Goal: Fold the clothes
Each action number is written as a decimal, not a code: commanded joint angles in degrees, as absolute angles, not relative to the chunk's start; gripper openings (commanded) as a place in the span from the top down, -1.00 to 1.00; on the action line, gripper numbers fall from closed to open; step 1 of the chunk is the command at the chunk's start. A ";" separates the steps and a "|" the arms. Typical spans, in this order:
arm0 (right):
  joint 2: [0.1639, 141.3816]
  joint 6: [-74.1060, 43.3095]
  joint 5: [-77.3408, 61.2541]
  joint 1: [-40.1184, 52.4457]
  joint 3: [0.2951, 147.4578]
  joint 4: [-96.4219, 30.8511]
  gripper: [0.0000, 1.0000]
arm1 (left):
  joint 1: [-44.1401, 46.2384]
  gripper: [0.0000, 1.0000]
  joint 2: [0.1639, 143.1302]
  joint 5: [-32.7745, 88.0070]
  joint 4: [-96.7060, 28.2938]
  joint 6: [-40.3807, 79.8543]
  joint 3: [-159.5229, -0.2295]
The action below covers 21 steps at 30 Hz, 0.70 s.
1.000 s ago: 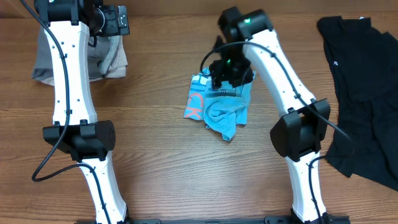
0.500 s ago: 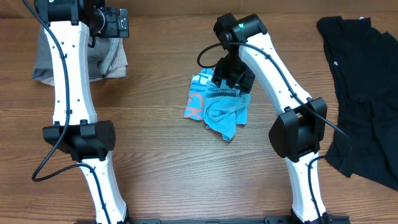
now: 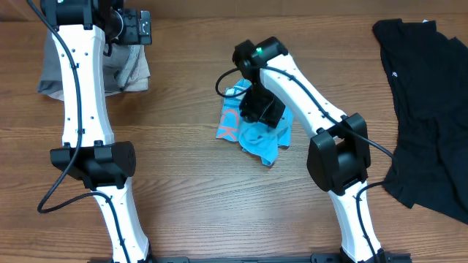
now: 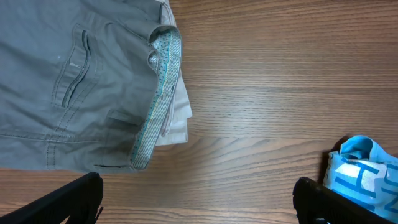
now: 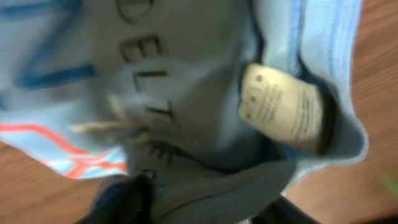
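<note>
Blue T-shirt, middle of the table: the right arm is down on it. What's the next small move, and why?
Probably pinch the fabric with the right gripper and lift a little. The blue T-shirt lies bunched, not flat, and cloth with its care label fills the right wrist view, so the gripper seems right at it; whether it already grips isn't clear.

A brown wood-grain worktop (image 3: pixel 190 204) filled the overhead view from edge to edge, its grain running side to side in darker streaks and paler bands. The left wrist camera showed the same surface closer, with fine, slightly wavy lines across the warm brown. In the right wrist view only blurred slivers of it appeared, along the right edge and in the lower left corner.
</note>
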State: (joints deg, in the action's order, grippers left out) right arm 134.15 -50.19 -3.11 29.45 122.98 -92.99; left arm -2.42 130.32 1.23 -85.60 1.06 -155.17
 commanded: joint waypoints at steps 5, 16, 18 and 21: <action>130.17 -47.11 -1.72 27.55 122.26 -97.10 0.92 | -3.09 -1.00 130.02 1.56 -85.95 -0.03 -154.95; 125.80 -42.02 0.03 26.39 116.97 -97.06 0.92 | -3.09 -1.00 130.02 1.50 -86.94 -0.05 -154.95; 125.80 -43.59 0.78 25.76 113.27 -96.97 0.92 | -3.09 -1.00 130.02 1.52 -86.98 -0.05 -154.95; 125.80 -45.45 1.96 24.43 107.09 -94.02 0.92 | -3.05 -1.00 130.02 1.54 -87.05 -0.05 -154.95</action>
State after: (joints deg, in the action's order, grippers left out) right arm 126.56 -43.88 -0.12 25.96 110.72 -95.59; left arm -2.42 130.32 1.26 -87.00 1.06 -155.17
